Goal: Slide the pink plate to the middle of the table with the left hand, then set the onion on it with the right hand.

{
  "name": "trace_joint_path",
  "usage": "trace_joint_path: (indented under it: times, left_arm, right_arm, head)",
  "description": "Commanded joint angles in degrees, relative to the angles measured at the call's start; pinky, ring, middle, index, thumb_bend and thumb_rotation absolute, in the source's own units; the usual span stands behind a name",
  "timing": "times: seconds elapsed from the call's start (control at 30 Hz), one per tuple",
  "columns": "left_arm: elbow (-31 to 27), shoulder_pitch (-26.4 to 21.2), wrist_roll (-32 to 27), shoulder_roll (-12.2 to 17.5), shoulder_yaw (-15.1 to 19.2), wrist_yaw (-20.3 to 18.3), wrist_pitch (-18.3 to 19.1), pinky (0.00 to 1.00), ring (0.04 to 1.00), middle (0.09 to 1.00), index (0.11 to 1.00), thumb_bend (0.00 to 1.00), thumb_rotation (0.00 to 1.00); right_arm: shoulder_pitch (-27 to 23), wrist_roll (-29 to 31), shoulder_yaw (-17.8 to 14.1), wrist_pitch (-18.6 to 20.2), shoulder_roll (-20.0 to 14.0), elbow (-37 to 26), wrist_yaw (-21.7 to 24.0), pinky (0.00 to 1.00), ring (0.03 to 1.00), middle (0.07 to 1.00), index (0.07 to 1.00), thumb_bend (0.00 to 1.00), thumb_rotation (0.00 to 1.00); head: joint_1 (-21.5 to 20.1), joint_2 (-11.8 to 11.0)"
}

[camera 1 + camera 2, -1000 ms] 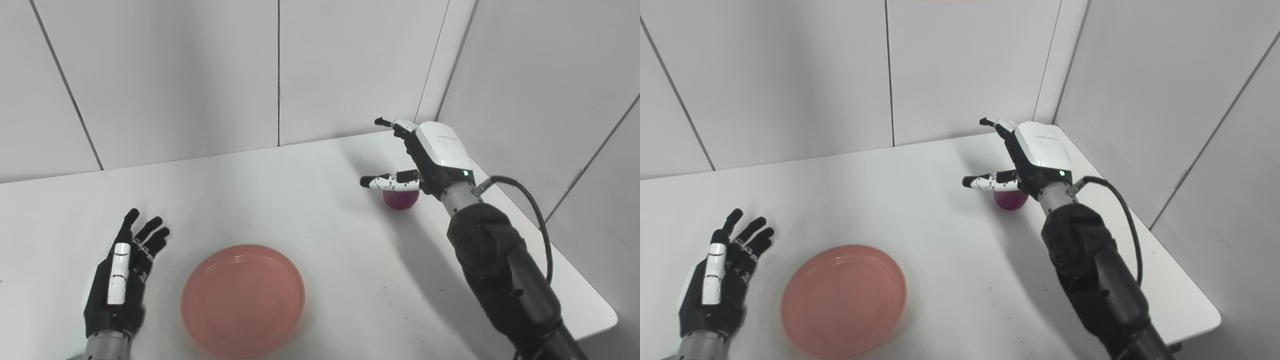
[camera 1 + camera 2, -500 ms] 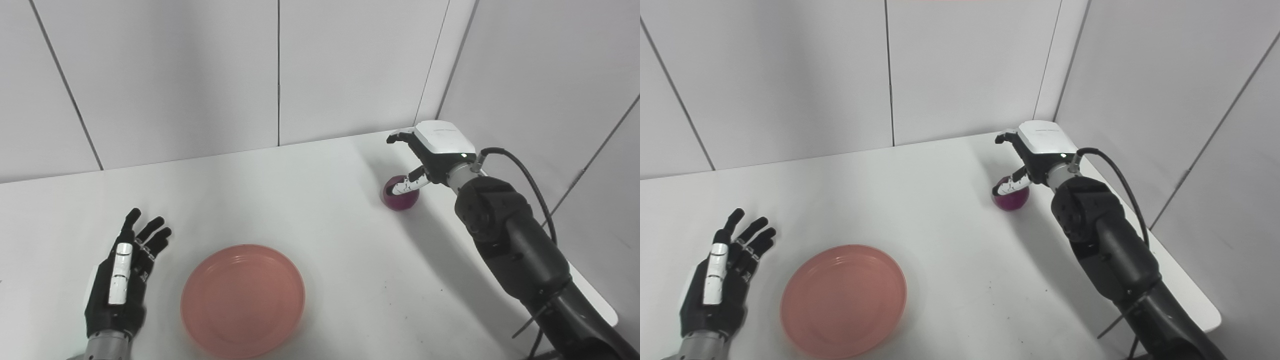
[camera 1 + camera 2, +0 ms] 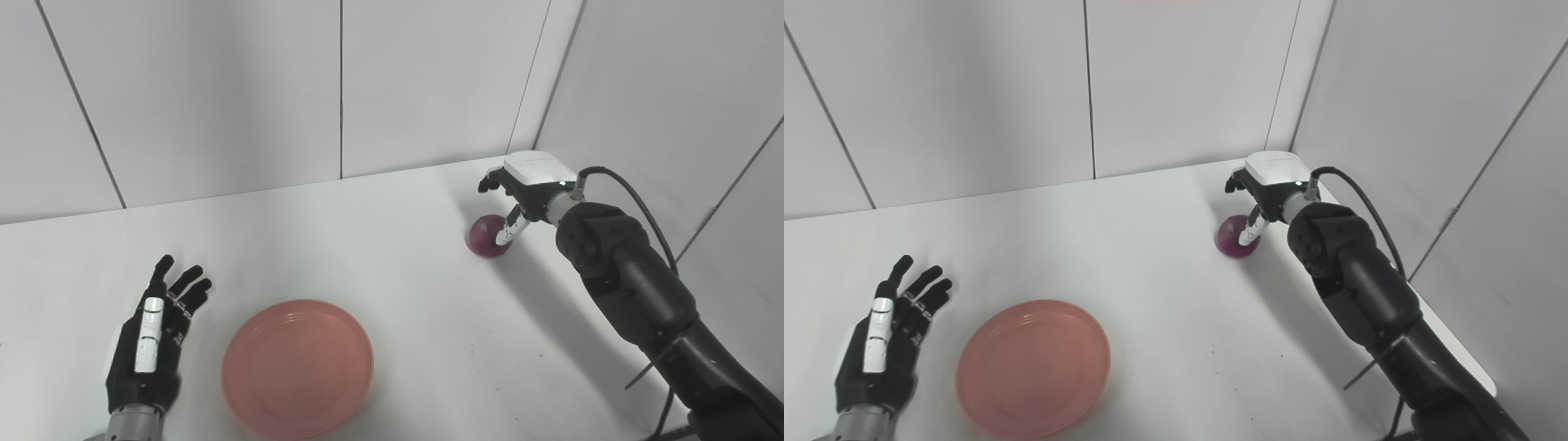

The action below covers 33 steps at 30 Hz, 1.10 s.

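Note:
A pink plate (image 3: pixel 297 366) lies flat near the table's front, left of centre. A purple onion (image 3: pixel 486 235) sits on the table at the far right. My right hand (image 3: pixel 525 190) hangs over the onion's right side, fingers apart and pointing down, thumb resting against the onion's right flank; it is not closed on it. My left hand (image 3: pixel 152 343) is held open above the table to the left of the plate, a short gap from its rim, holding nothing.
The white table (image 3: pixel 380 257) is boxed in by white wall panels at the back and right. Its right edge (image 3: pixel 1470 367) runs close under my right arm. A black cable (image 3: pixel 637 202) loops from the right wrist.
My right hand has tipped down and drawn back to the right, from spread above the onion to fingers hanging beside it. The left hand, plate and onion have not moved.

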Motion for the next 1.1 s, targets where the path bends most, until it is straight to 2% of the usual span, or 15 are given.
trace_joint_path:
  times: [0.0, 0.17, 0.27, 0.47, 0.7, 0.8, 1.07]
  left_arm:
    - [-0.4, 0.2, -0.4, -0.4, -0.1, 0.2, 0.8, 0.87, 0.796, 0.817, 0.921, 0.63, 0.77]
    - [-0.5, 0.2, -0.5, -0.4, -0.1, 0.1, 0.8, 0.88, 0.799, 0.821, 0.924, 0.64, 0.77]
    - [-0.4, 0.2, -0.5, -0.4, -0.1, 0.1, 0.9, 0.87, 0.796, 0.821, 0.925, 0.64, 0.78]
    - [-0.4, 0.0, -0.7, -0.7, 0.0, 0.2, 1.1, 0.87, 0.796, 0.825, 0.919, 0.65, 0.77]
    - [-0.5, 0.2, -0.5, -0.6, -0.4, 0.2, 1.0, 0.86, 0.800, 0.831, 0.931, 0.65, 0.77]
    - [-0.6, 0.2, -0.6, -0.7, -0.4, 0.4, 1.2, 0.87, 0.800, 0.825, 0.926, 0.67, 0.75]
    - [-0.8, 0.2, -0.7, -0.6, -0.4, 0.3, 1.4, 0.87, 0.803, 0.828, 0.928, 0.66, 0.76]
  right_arm:
    - [-2.9, -0.9, -0.4, 0.2, -1.6, 0.2, -0.4, 0.53, 0.742, 0.809, 0.776, 1.00, 0.16]
    - [-2.9, 1.0, -0.5, 0.4, -0.6, 1.3, -0.1, 0.53, 0.739, 0.817, 0.780, 1.00, 0.14]
    - [-3.0, 2.9, -0.5, 0.2, -0.1, 1.8, 0.2, 0.51, 0.704, 0.808, 0.781, 1.00, 0.16]
    - [-3.6, 4.8, 0.2, 0.6, 0.3, 2.7, 1.3, 0.54, 0.724, 0.820, 0.778, 1.00, 0.20]
    - [-4.1, 4.7, 2.1, 0.5, 0.4, 4.1, 1.5, 0.58, 0.750, 0.816, 0.779, 1.00, 0.18]
    - [-4.4, 4.4, 2.8, 0.9, 0.6, 4.3, 1.8, 0.57, 0.749, 0.814, 0.779, 1.00, 0.15]
    - [-5.4, 2.7, 4.6, 1.2, 0.4, 5.5, 2.8, 0.56, 0.743, 0.828, 0.786, 1.00, 0.17]
  head:
    - [0.2, 0.1]
    - [0.2, 0.2]
    - [0.1, 0.2]
    - [0.2, 0.3]
    - [0.4, 0.3]
    - [0.5, 0.4]
    - [0.5, 0.5]
